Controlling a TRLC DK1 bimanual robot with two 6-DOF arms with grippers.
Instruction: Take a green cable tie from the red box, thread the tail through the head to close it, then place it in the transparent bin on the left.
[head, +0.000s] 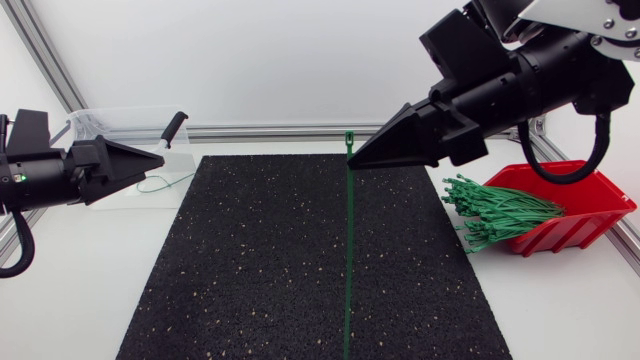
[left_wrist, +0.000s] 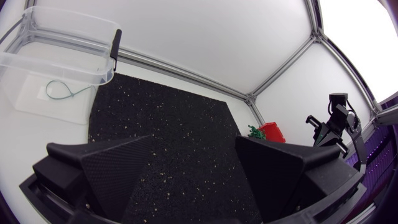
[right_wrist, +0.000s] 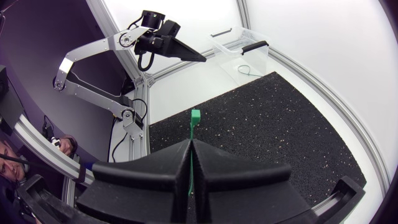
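Two matte black grippers, one speckled black rubber mat (head: 250, 260), one red plastic box (head: 590, 195), one clear plastic bin (head: 110, 125) on a white table (head: 90, 300). Right gripper (head: 353, 160): fingers clenched together on one green cable tie (head: 348, 250), held over the mat. The tie's square head stands out just past the fingertips, and its long tail runs back across the mat toward the near edge. I cannot tell whether the tail touches the mat. Left gripper (left_wrist: 193, 168): fingers parted, nothing between them, poised at the mat's left edge just beside the bin. Red plastic box, at the mat's right: one splayed bundle of green cable ties (head: 500, 213) spilling over its open side, too many and too tangled to count. Clear plastic bin, at the mat's far left corner: two black handles (head: 175, 128) on its rim and one thin green loop (head: 160, 183) lying on its floor.
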